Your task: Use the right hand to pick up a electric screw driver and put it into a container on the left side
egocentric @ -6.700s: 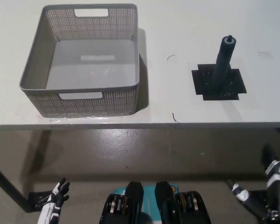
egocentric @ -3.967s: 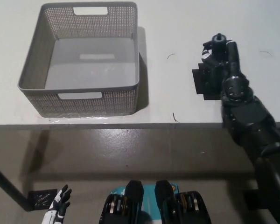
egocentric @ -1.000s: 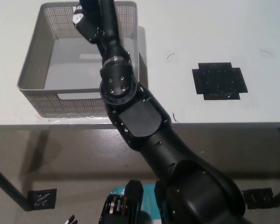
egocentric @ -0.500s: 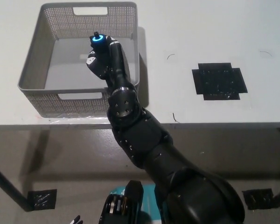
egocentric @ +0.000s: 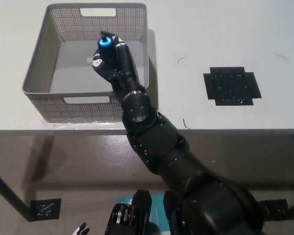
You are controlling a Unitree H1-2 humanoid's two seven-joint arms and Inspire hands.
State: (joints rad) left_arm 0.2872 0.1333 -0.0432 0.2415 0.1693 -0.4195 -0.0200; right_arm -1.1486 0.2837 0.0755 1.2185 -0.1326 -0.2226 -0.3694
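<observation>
My black right hand (egocentric: 109,63) reaches over the grey perforated basket (egocentric: 39,73) at the table's left and is shut on the electric screwdriver (egocentric: 106,42). Only the tool's top shows, a black tip with a glowing blue ring, standing above the fingers; the rest is hidden in the hand. The hand hangs over the basket's right half, away from its front wall. Of my white left hand, only a tip of the fingers (egocentric: 80,229) peeks in at the bottom edge, far below the table.
A black cross-shaped tape mark (egocentric: 231,85) lies on the white table (egocentric: 196,39) to the right, with nothing on it. My right forearm (egocentric: 152,132) crosses the table's front edge. Below is grey floor with a black table foot (egocentric: 45,207).
The right hand with the screwdriver has moved from the tape mark to above the basket's right half and risen. The whole picture has shifted slightly.
</observation>
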